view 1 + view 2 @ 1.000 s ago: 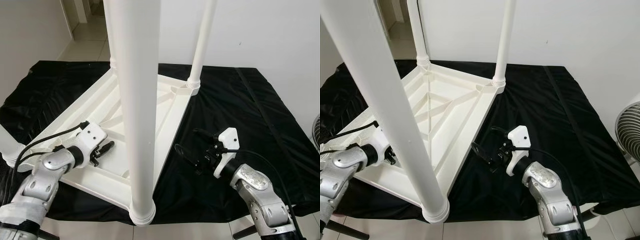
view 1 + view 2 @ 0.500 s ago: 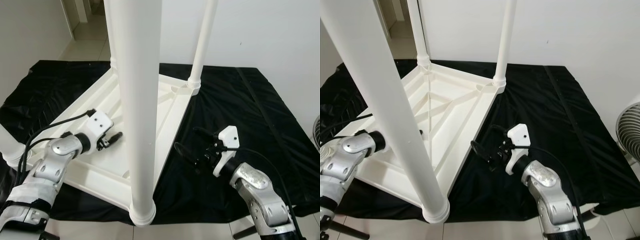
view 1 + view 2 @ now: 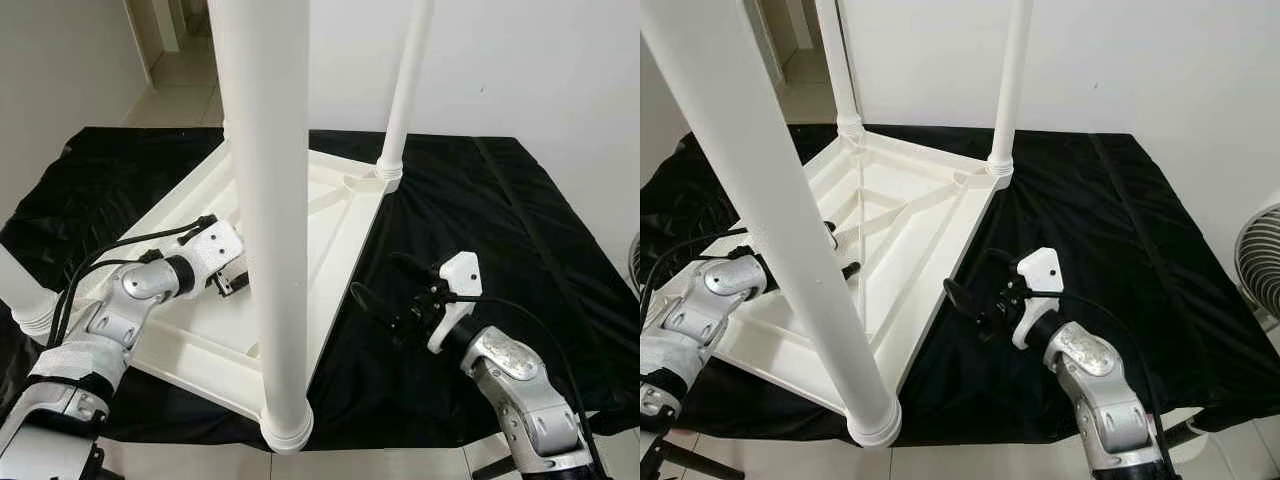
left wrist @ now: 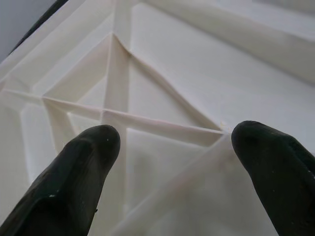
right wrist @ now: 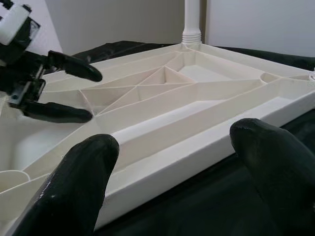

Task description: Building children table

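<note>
Over a raised work table, standing on pale tiles [image 3: 180,75], lies a black sheet [image 3: 470,200], and on it rests a white plastic table [image 3: 335,215] turned upside down, its ribbed underside facing up. Legs stand upright from its corners: a thick near leg [image 3: 270,200] rises from a socket at the corner closest to the camera, a far leg [image 3: 1008,80] stands at the corner toward the white wall [image 3: 1120,60], and another leg [image 3: 838,65] stands at the far left corner beside a doorway.

The left tool [image 5: 64,88] hovers over the left part of the table's underside, just above the crossing ribs [image 4: 118,118], its two black fingers [image 4: 83,167] spread apart and grasping nothing. A black cable [image 3: 110,255] loops back from its wrist along the silver arm.

The right tool [image 3: 975,305] sits low over the black sheet, just beside the table's right edge and pointing toward it. Its fingers [image 5: 78,177] are released too, parted wide with nothing between them, and the table rim lies ahead of them, apart from the fingertips. A fan [image 3: 1258,265] stands at the far right edge of the scene.
</note>
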